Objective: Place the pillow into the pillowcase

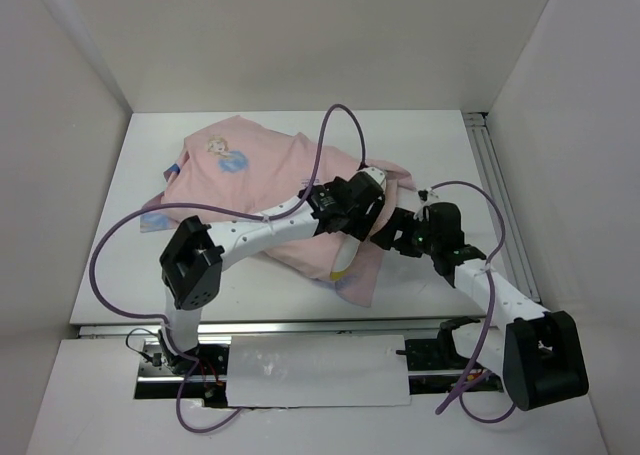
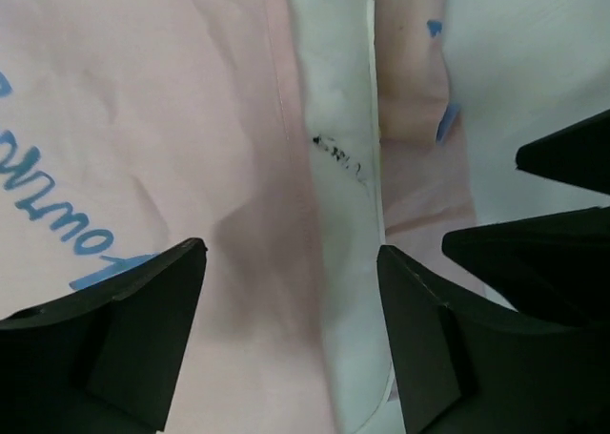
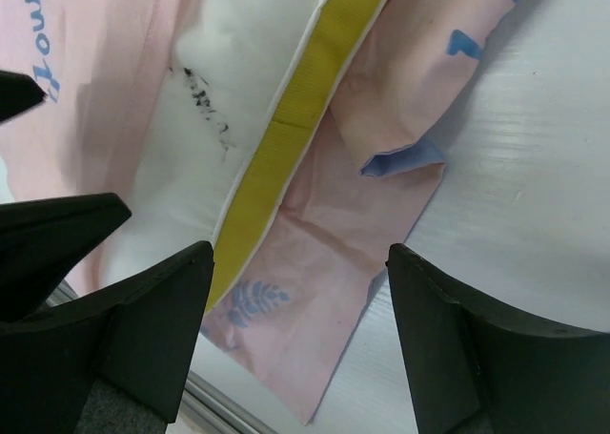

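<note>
Since both wrist views show the fingers plainly, jaw state is noted first: left gripper jaws apart, clamping nothing, above the pillowcase mouth; right gripper jaws likewise apart and empty, above the same mouth, just beside the left one.

Count: two grippers, one pillow, one pillowcase.

The pillowcase, pale pink side out with blue print, is the only container. The pillow sits in it, with pink fabric over and under it. At the pillowcase mouth one pillow edge lies bare: white cloth, a black marking, one yellow strip. A white table lies beneath the crumpled pillowcase.
</note>
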Robot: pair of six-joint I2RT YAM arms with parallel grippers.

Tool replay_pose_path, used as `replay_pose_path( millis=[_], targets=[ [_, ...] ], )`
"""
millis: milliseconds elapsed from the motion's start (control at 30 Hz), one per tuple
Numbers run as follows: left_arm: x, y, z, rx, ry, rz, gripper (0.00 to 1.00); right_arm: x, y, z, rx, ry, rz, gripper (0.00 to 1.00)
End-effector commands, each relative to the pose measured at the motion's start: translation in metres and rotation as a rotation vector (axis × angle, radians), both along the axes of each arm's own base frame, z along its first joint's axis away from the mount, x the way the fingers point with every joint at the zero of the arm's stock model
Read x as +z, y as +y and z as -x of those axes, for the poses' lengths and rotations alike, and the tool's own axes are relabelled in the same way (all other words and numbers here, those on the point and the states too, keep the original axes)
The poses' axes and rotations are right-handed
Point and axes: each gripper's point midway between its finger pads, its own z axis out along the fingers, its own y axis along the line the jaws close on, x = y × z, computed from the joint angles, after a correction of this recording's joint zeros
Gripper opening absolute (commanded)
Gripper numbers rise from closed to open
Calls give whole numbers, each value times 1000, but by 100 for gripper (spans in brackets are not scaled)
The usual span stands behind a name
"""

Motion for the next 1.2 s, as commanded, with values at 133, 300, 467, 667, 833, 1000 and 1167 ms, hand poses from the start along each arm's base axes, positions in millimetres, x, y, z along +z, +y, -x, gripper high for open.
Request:
replay_pose_path(
  millis=[133,300,467,667,833,1000,1167],
  targets=[
    [-28,7,8,-22,37,-65,60,5,-7,-5,-11,-30,17,81],
    [-30,17,4,28,19,-92,23,6,-4,-2,14,-34,11,81],
    [-8,23,2,86,-14,-60,0,11,6,-7,24,-42,-58,81],
    [29,19,8,75,-45,67,0,16,42,-12,133,-71,-117,80],
    [53,10,24,11,-60,154,0,8,68,-26,193,-69,-166,61],
    [58,3,33,-27,-42,181,0,49,91,-61,220,-203,-246,1],
    [82,-22,45,-120,-59,246,0,113,114,-79,218,-382,-326,0]
  ],
)
